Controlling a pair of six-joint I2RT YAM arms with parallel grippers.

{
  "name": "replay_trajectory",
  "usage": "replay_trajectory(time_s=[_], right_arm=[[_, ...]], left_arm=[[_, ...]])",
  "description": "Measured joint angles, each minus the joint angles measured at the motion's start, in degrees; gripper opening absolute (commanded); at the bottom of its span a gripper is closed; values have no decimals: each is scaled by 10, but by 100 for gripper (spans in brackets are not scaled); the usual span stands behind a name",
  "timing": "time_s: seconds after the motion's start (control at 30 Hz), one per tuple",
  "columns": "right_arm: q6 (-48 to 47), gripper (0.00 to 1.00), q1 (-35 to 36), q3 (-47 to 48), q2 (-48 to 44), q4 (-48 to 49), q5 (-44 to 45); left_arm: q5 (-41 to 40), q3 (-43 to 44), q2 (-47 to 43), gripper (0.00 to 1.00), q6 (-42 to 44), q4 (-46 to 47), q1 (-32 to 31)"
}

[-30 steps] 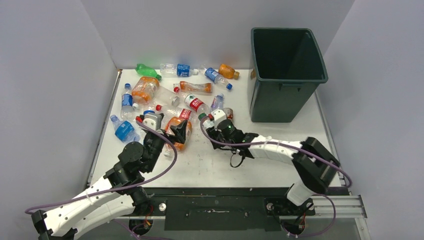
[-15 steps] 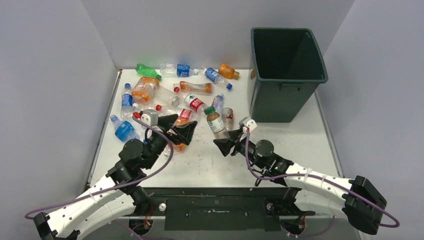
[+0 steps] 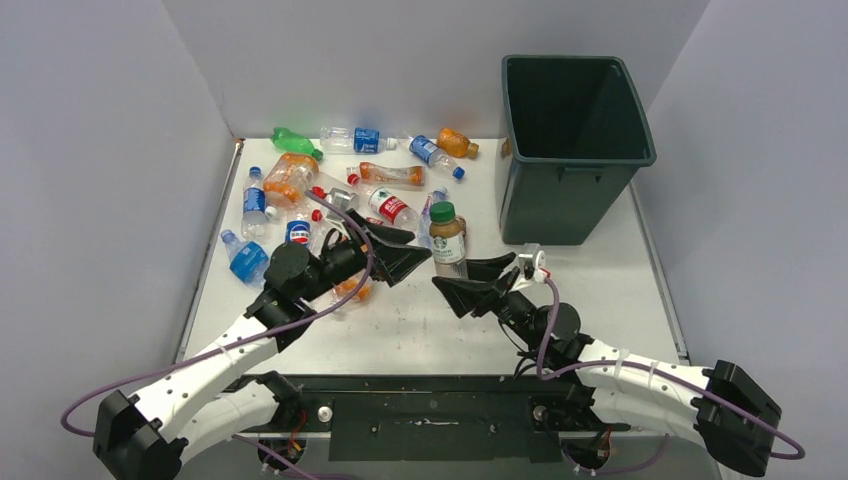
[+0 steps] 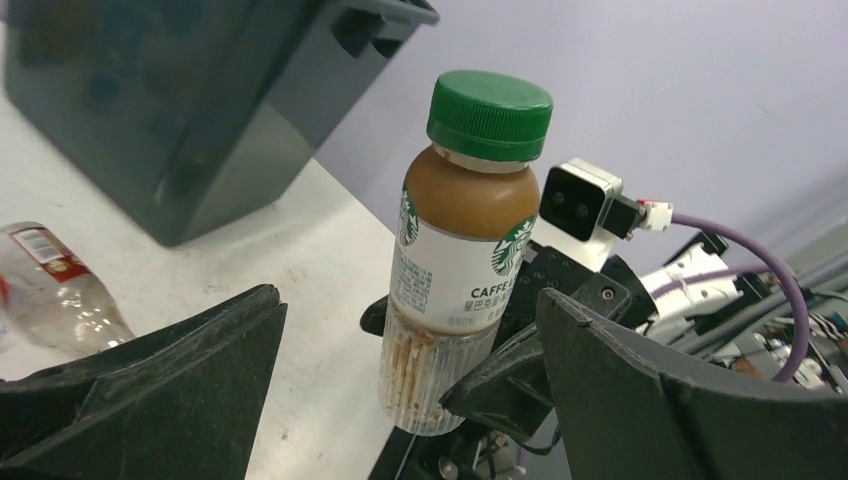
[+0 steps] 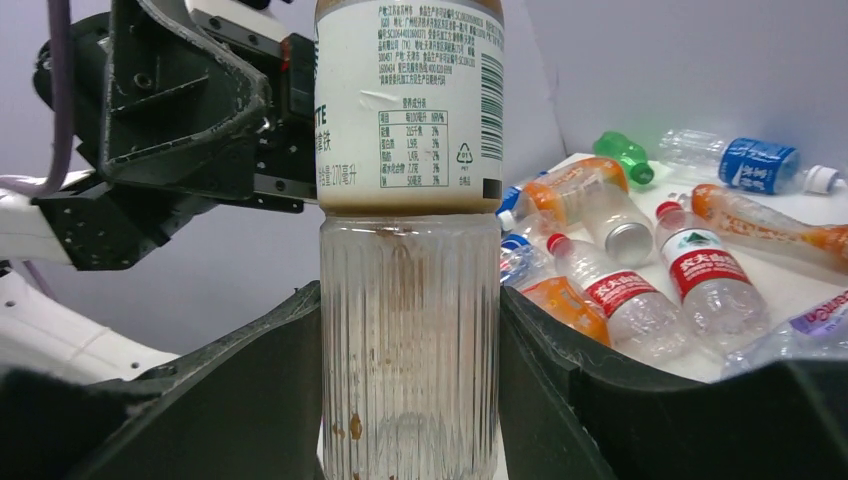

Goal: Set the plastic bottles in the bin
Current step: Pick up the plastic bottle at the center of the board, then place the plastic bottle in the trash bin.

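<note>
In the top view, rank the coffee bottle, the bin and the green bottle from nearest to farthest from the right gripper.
1. The coffee bottle, held upright in the right gripper.
2. The bin, behind it to the right.
3. The green bottle, at the far back left.

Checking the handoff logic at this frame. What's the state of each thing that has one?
coffee bottle: upright, green cap on, gripped low on its body
right gripper: shut on the coffee bottle
left gripper: open, holding nothing, pointed at the bottle
bin: upright, no lid, inside too dark to see
loose bottles: mostly lying on their sides, outside the bin
</note>
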Motion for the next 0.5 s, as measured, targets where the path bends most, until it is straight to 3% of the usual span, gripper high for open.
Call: replay_trajectory(time_s=[0.33,0.5], right_arm=[[20,5,27,0,40,64,-7],[20,5,38,0,63,87,-7]], left_arm=[[32,3,25,99,22,24,-35],[25,25,38,69,77,2,-84]])
